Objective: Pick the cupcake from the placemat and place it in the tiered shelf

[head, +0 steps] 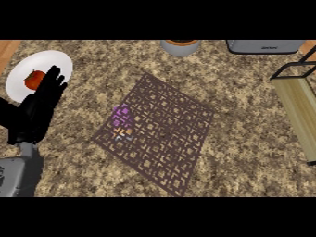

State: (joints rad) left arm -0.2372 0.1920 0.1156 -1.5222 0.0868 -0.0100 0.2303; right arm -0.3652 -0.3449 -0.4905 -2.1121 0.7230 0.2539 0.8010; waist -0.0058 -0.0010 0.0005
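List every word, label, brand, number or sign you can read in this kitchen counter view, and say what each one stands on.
No text here can be read.
Grey appliance at the counter's far edge: a small dark marking on its front, too blurred to read.
Cupcake, placemat, plate, tiered shelf: no lettering shows.

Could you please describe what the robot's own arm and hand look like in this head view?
Only one arm shows, at the view's left. The left hand is matt black all over, with long, slim fingers and a thumb set off to the side. Behind it a narrow grey wrist widens into a bulky light-grey forearm with rounded edges and a dark marking on its casing. No cables are visible. The right hand is out of view.
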